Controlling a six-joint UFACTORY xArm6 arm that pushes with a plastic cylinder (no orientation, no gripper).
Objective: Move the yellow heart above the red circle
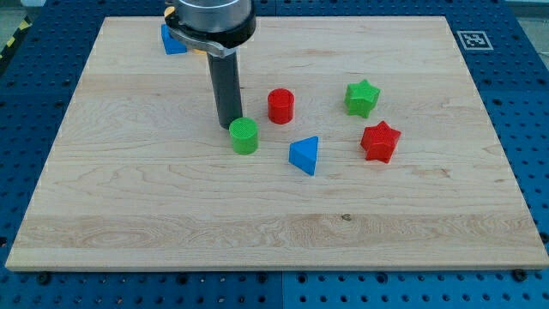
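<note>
Yellow heart partly visible behind my arm; my tip [228,126], a jawless rod, touches the green cylinder [244,136], red circle [280,106] to its right; small light blocks slide easily

Robotics lab — blue perforated bench [51,34], fiducial tag [474,39]

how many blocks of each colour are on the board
red: 2, the red circle and a red star
green: 2, a green circle and a green star
blue: 2, a blue triangle and a blue block partly hidden behind the arm
yellow: at least 1, partly hidden behind the arm
total: at least 7

cylinder [244,136] left of circle [280,106]
</note>
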